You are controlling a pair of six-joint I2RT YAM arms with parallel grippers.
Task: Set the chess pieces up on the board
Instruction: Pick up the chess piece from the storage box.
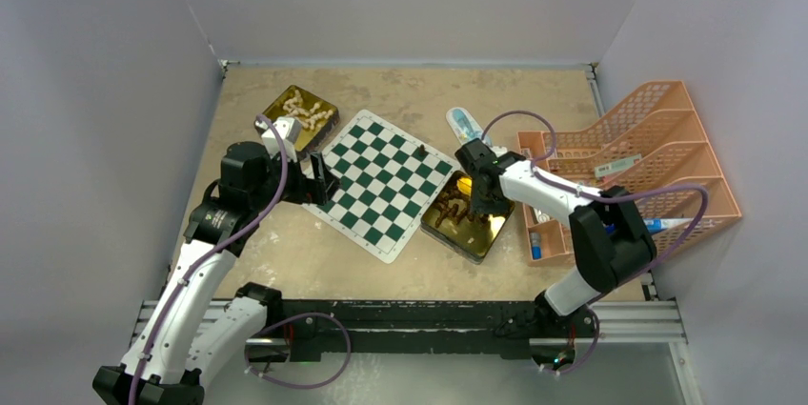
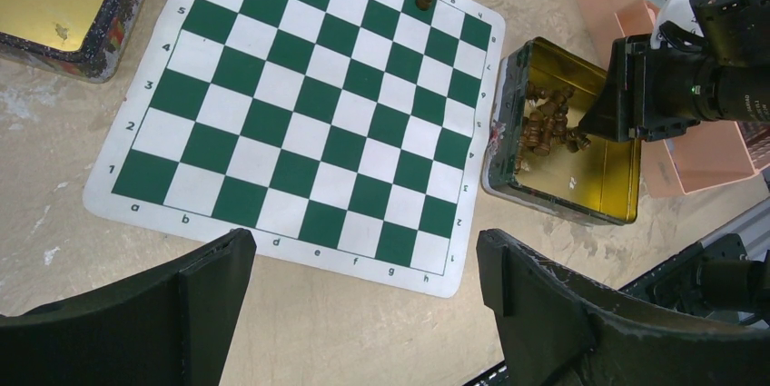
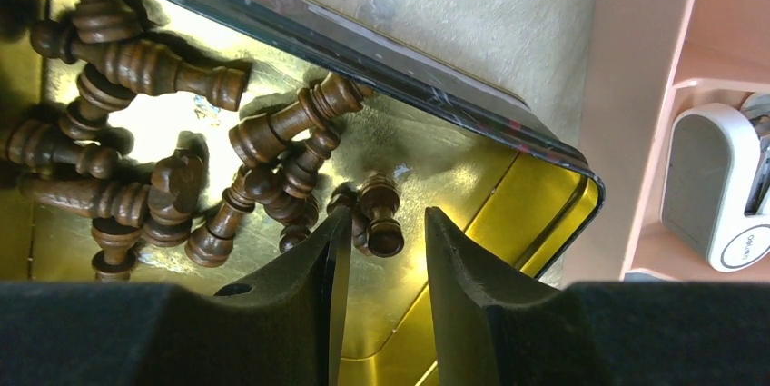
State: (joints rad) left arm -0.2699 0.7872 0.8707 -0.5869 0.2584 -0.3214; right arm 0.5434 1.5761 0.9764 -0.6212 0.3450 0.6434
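Our right gripper (image 3: 388, 222), narrowly open, hangs over a small dark brown wooden pawn (image 3: 381, 209) to pick it; our left gripper (image 2: 363, 250) stands wide open.

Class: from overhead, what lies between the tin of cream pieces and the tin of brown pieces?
The chessboard lies between the cream-piece tin and the brown-piece tin, one dark piece standing on it; the top view shows this.

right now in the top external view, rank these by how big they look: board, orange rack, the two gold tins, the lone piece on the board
1. orange rack
2. board
3. gold tin of brown pieces and gold tin of cream pieces: they look alike, so not ranked
4. lone brown piece
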